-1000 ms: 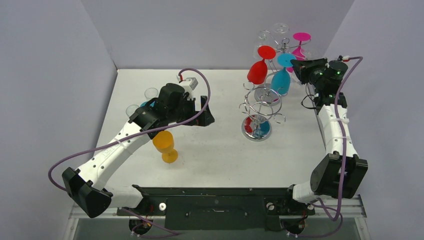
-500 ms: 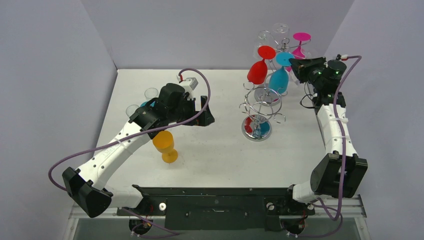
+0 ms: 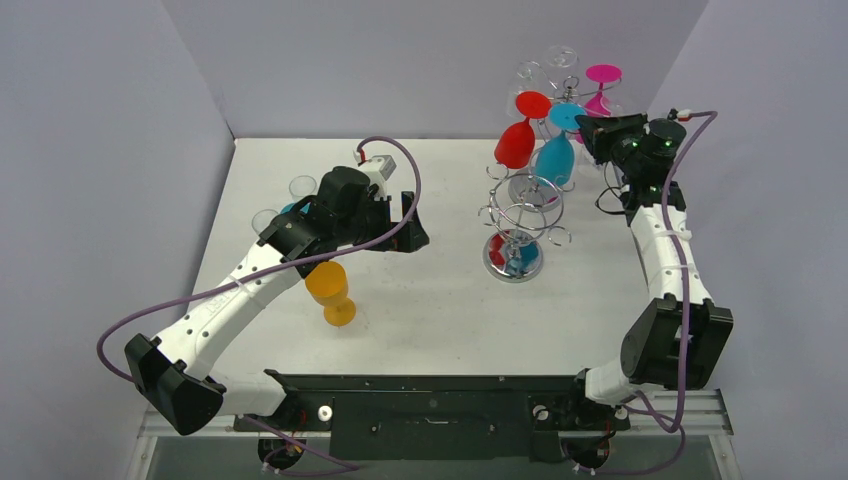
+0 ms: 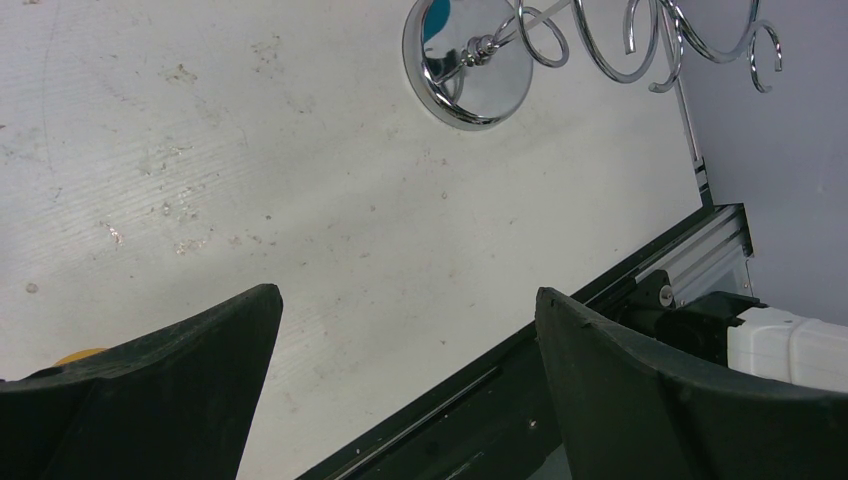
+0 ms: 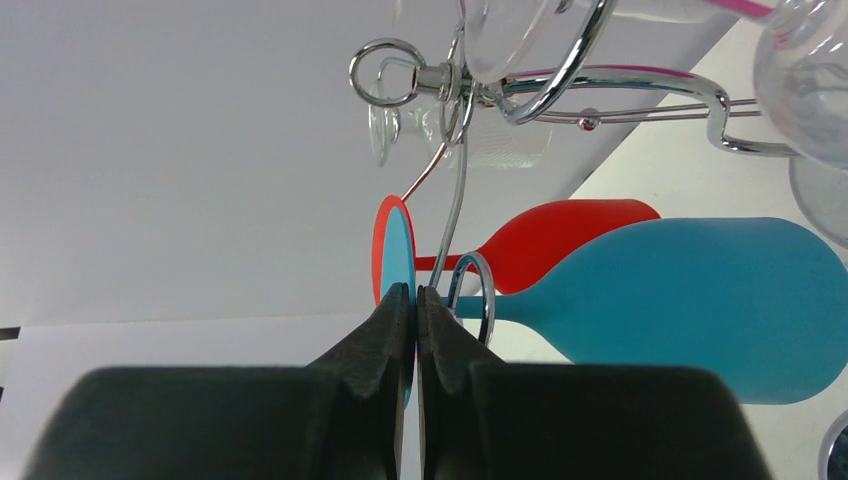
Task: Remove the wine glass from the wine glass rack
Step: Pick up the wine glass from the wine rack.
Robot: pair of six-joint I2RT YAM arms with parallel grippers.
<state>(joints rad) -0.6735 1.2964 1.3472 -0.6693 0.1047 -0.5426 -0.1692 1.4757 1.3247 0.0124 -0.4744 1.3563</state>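
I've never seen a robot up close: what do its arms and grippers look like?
The left arm and right arm have white links and black joints. A purple cable trails along each. Left gripper and right gripper: two blunt black fingers each.

A white counter fills the space between pale lilac walls. Its surface carries faint scuffs and specks, clearest in the left wrist view. An orange glass stands alone on the left half of the counter, somewhat closer to the near edge than the far one. Toward the far left corner, near the left edge, two clear glasses stand apart from each other, both partly hidden. Between them shows a small teal patch, too covered to identify. A black rail runs along the near edge.
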